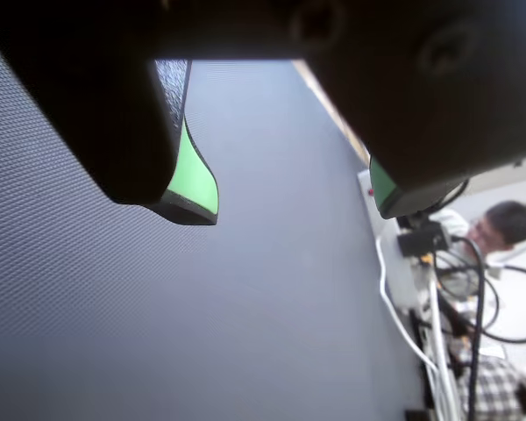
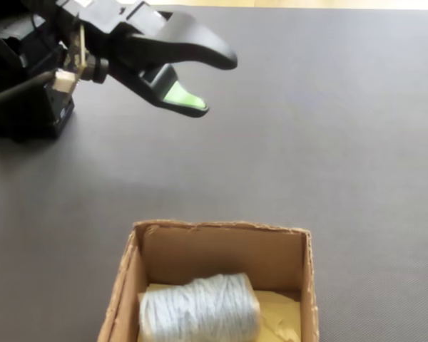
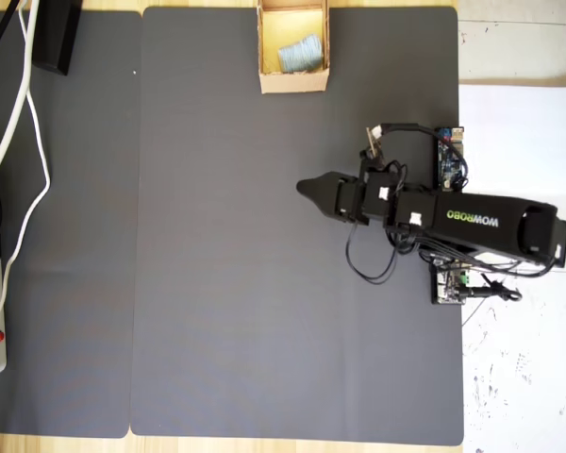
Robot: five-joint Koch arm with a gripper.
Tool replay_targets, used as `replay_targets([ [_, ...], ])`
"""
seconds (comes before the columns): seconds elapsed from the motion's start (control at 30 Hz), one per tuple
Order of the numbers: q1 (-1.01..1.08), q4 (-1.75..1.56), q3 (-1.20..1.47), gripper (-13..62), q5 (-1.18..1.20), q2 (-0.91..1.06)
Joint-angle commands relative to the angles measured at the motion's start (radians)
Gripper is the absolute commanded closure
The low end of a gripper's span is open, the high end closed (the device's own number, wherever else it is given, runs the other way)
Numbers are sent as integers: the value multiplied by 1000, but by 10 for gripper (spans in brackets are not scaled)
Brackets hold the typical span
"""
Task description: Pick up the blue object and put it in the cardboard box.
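Right up close in the fixed view sits the cardboard box [image 2: 217,246], and the blue object [image 2: 200,310] lies inside it on its side. Behind the box, the dark mat [image 2: 328,142] has lots of bare room. From the upper left of that view the arm [image 2: 71,50] reaches out low and flat over the mat. In the overhead view the arm points left, well away from the box, which sits at the mat's top edge. At the arm's end, the tool [image 2: 217,85] has its jaws spread apart. It holds nothing and touches nothing.
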Motion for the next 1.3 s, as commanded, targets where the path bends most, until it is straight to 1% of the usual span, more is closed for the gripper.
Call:
replay_targets([
  [0.0, -34, -61, 6, 141, 34, 91],
  [0.27, -158, -77, 198, 141, 37, 91],
  [0.43, -172, -71, 287, 141, 37, 91],
  [0.6, -219, 11, 304, 140, 34, 91],
  [0.8, -218, 52, 304, 142, 31, 91],
  [1.27, -204, 40, 304, 147, 32, 91],
])
